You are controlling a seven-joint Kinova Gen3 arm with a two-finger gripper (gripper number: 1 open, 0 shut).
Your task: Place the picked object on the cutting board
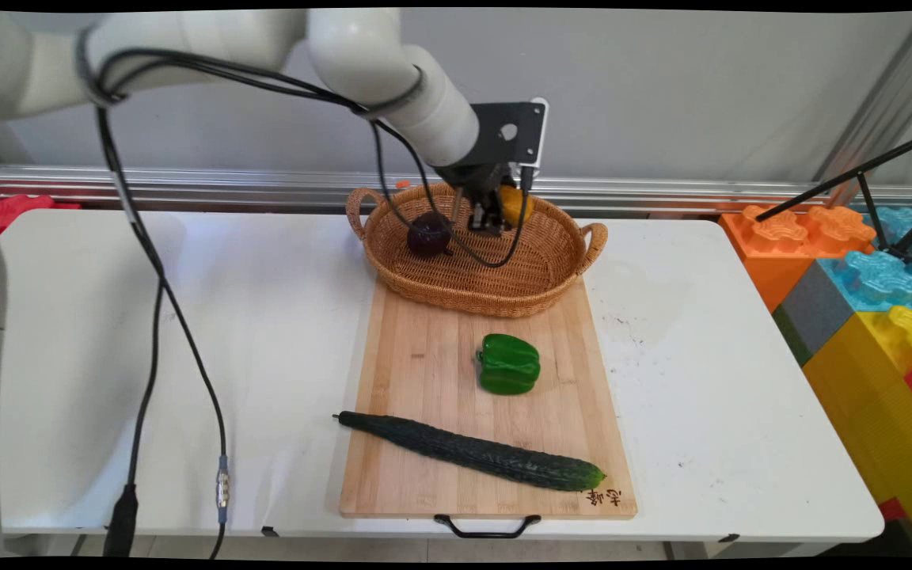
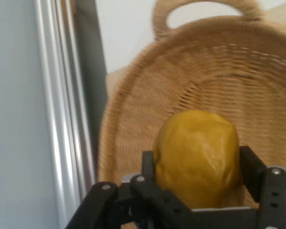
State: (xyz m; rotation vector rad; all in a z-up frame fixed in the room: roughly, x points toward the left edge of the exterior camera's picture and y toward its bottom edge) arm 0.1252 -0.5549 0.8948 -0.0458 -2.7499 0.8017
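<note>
My gripper [image 1: 495,215] hangs inside the wicker basket [image 1: 551,269] at the table's far side, shut on a yellow-orange fruit [image 1: 515,204]. In the hand view the yellow fruit [image 2: 198,157] fills the space between the two black fingers [image 2: 250,164], with the basket's woven wall [image 2: 219,71] and a handle behind it. A dark purple round fruit [image 1: 428,235] lies in the basket just left of the gripper.
A wooden cutting board [image 1: 424,372] lies in front of the basket, carrying a green bell pepper [image 1: 509,363] and a long cucumber [image 1: 472,451]. Black cables [image 1: 155,301] hang over the table's left side. Coloured foam blocks [image 1: 860,269] stand to the right of the table.
</note>
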